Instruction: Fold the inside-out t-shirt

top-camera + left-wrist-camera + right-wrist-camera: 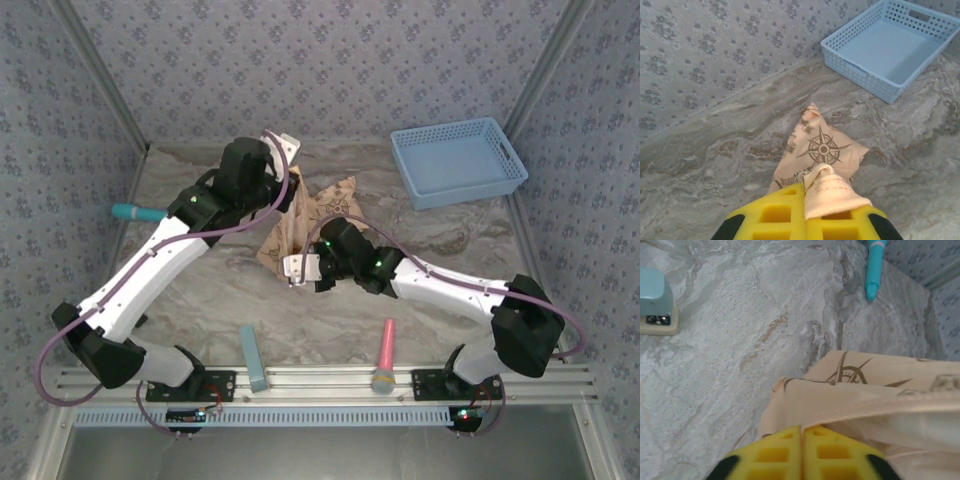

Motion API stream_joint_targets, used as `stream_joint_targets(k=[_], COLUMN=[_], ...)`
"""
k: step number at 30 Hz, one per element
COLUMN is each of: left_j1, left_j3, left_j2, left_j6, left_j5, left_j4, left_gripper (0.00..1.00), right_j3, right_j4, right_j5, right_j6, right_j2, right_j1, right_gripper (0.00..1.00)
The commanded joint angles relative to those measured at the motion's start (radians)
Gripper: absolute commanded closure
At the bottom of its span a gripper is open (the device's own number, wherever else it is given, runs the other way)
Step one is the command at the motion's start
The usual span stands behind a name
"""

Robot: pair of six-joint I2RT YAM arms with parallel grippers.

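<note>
The left arm stretched out long, while the right arm folded sharply at its elbow and pointed leftward. The left gripper point(804, 194) had its ribbed yellow plastic fingers clamped on a bunched fold of the inside-out t-shirt point(318, 208). The right gripper point(802, 431) pinched a stitched hem, its fingers pressed together. The soft peach-tan cloth, printed with brown compass shapes, hung crumpled between them, left of the perforated blue plastic basket point(855, 70) and nearer the arms, trailing onto the marbled grey table point(200, 300)
</note>
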Motion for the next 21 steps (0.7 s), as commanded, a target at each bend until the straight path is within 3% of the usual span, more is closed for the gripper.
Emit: stream_joint_targets(k=[1,5,10,15,21], left_j1=[0.008,0.005,-0.04,-0.176,-0.338], left_j3=[0.11,0.231,0.346,0.437,0.518], left_j2=[0.031,0.047,0.026,-0.008,0.058], left_j6=[0.016,0.045,0.14,0.236,0.377], left_j5=[-0.068,-0.104,-0.149,-0.204,-0.344], left_j4=[0.009,0.004,0.039,0.073,0.151], left_gripper=[1.0,1.0,1.0,1.0,1.0], right_j3=[0.085,0.144,0.221,0.308,0.363], right_j4=[-0.213,-0.353,-0.388,-0.431,-0.433], right_j5=[0.051,0.094,0.111,0.107,0.08], right_j6=[-0.166,-0.325,-0.399,-0.431,-0.459], right_j2=[-0.06,-0.192,-0.386,-0.515,-0.526], right_j1=[0.007,0.01,0.021,0.029,-0.021], right_gripper=[1.0,1.0,1.0,1.0,1.0])
